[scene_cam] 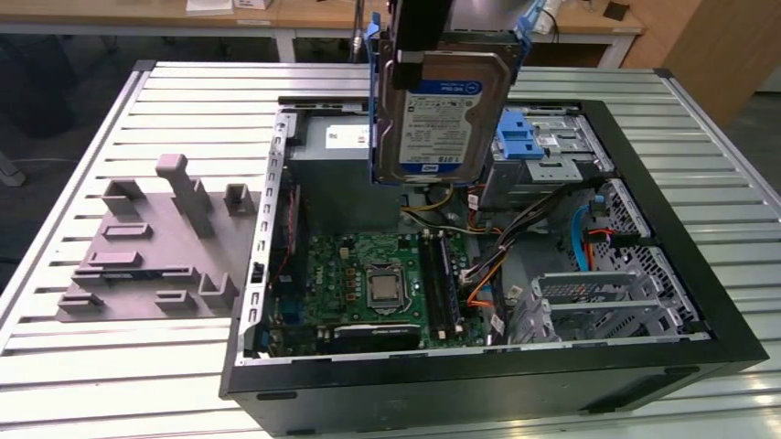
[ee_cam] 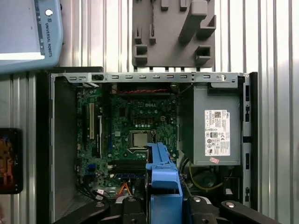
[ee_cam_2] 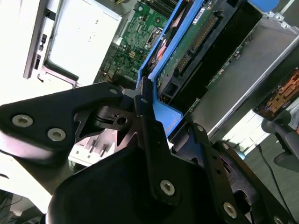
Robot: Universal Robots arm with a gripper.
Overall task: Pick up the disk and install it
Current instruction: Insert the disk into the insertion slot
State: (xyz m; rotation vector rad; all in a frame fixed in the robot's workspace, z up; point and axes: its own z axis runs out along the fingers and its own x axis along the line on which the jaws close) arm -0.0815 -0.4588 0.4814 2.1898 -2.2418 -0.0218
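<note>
Gripper [scene_cam: 415,41] pinches the blue end handle of the flat silver-metal disk [scene_cam: 442,119], which hangs upright over the far end of the open black computer case [scene_cam: 488,384]. It looks rigid, fairly heavy and shock-sensitive; the plastic rails seem the safest hold.

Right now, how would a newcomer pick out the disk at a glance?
Find the open black computer case. Held upright above it by the gripper hangs the disk: a silver drive with a white-and-blue label and blue side rails, unlike the blue latch bracket down inside the case.
</note>
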